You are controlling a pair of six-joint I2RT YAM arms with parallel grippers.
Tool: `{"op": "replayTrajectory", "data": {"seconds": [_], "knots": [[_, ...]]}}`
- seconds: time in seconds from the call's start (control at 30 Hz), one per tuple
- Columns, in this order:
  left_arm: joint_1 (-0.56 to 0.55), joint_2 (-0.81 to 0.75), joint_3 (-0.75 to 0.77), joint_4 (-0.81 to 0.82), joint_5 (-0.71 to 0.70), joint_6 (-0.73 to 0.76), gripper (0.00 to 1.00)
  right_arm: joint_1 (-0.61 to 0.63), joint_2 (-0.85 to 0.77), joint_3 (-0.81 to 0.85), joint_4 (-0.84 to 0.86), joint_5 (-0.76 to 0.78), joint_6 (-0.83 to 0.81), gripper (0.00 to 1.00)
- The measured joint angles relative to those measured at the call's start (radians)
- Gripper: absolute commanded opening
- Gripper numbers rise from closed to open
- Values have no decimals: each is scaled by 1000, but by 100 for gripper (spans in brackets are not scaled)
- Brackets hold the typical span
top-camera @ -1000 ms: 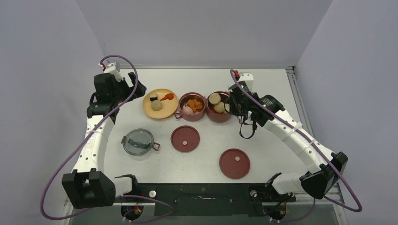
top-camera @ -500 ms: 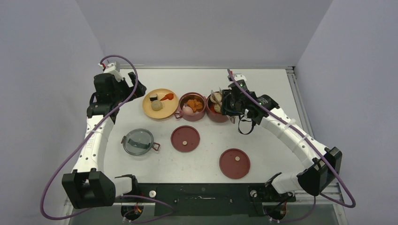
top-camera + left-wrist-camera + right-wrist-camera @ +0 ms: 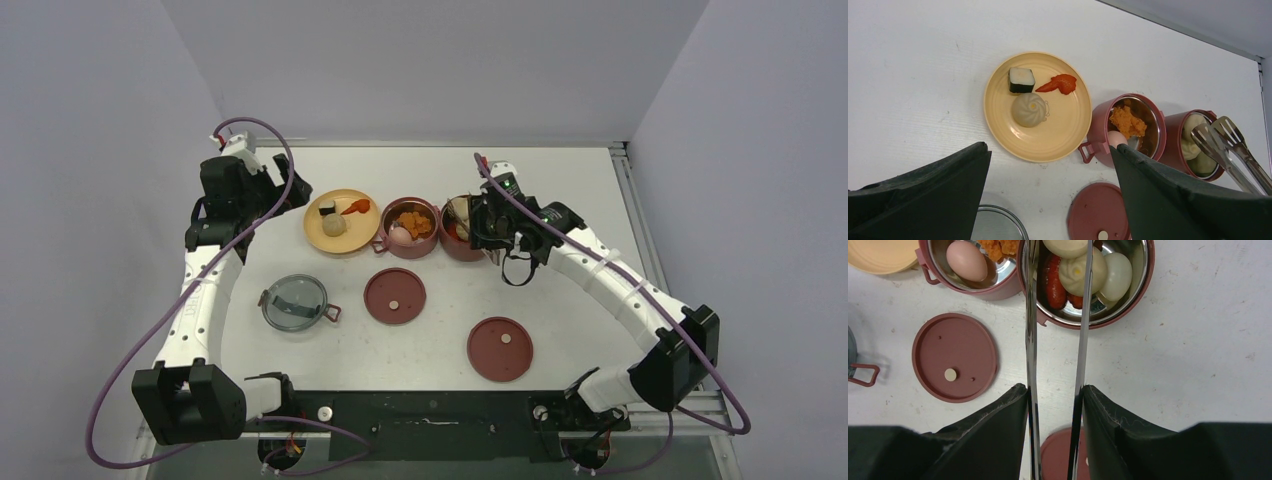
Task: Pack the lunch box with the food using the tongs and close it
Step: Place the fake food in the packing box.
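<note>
The left gripper (image 3: 1048, 146) hangs above the table's far left, its fingers (image 3: 923, 200) spread wide with nothing between them. Below it is the yellow plate (image 3: 998, 107), which carries a black-wrapped rice roll (image 3: 1021, 80), a pale dumpling (image 3: 1029, 109) and a red piece (image 3: 1060, 83).

Near the plate lies the grey top lid (image 3: 295, 302), and to its right a flat maroon lid (image 3: 395, 296). Just right of the plate stands the left container (image 3: 408, 228), open, with orange pieces (image 3: 1128, 122) and a pinkish egg (image 3: 966, 260) inside. The right container (image 3: 1143, 285) touches it and holds a second dumpling (image 3: 1078, 272), a whitish egg (image 3: 1118, 275) and red sausage pieces (image 3: 1055, 287). A second maroon lid (image 3: 500, 349) lies well nearer.

The right gripper (image 3: 1054, 390) grips the tongs (image 3: 1031, 340), one finger pressing each arm from outside, the arms parted. The tongs' long axis runs out from the gripper, tips pointing left and slightly far. The tips are over the right container, either side of its dumpling; whether they touch it cannot be told.
</note>
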Motion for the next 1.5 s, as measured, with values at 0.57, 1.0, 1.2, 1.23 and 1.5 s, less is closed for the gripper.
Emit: {"op": "replayTrajectory", "data": {"seconds": [0.57,1.0,1.2,1.23,1.5], "knots": [[0,2,0,1,16,-1,97,201,100,84,-63,237,-129,38],[0,13,0,1,23,-2,97,222,135,95,-123,327,-169,28],[0,14,0,2,25,-5,97,230,136,97,-135,381,-168,16],[0,14,0,2,25,-5,97,233,136,101,-142,389,-163,15],[0,14,0,2,29,-13,97,150,82,145,-158,306,-115,13]]}}
